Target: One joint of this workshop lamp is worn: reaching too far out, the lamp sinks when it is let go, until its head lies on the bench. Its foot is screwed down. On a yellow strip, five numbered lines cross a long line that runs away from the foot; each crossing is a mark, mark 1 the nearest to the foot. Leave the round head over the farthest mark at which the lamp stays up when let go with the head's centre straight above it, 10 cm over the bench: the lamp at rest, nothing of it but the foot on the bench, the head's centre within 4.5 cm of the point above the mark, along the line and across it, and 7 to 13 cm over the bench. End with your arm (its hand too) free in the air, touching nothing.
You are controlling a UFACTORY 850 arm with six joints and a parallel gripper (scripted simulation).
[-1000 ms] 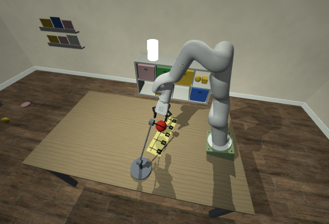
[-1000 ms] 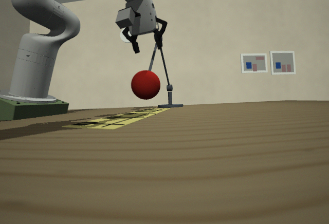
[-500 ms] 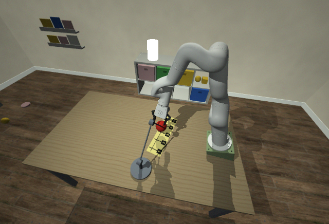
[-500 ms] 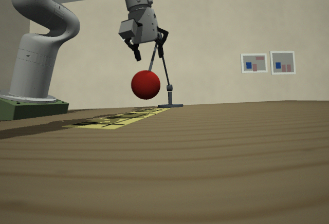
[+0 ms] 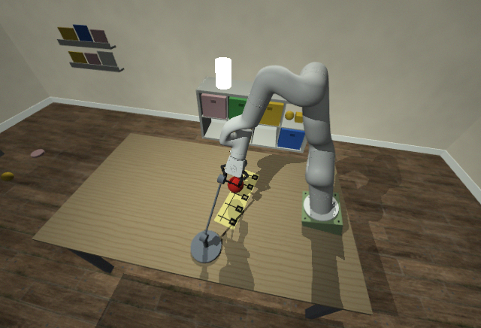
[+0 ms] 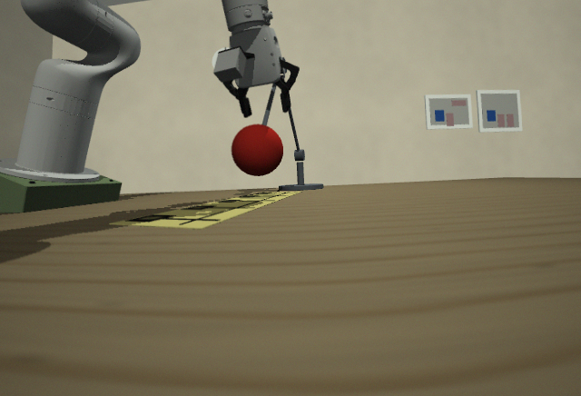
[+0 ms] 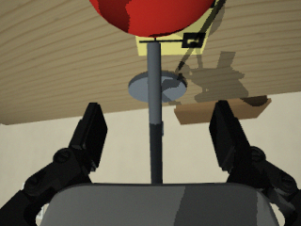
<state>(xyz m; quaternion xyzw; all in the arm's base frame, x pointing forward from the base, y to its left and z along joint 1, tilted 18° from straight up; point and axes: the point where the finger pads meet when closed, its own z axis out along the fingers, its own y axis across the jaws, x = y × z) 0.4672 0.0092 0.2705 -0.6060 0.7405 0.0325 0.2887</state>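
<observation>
The lamp's round red head (image 5: 234,184) hangs in the air above the middle of the yellow strip (image 5: 237,201), clear of the bench in the low side view (image 6: 257,149). Its grey arm runs down to the round grey foot (image 5: 205,245) on the bench. My gripper (image 6: 263,99) is open and empty, just above the head, its fingers standing on either side of the lamp's thin rod without touching it.
My arm's green base (image 5: 322,217) stands on the bench to the right of the strip. A shelf unit (image 5: 252,116) with coloured bins stands on the floor behind the bench.
</observation>
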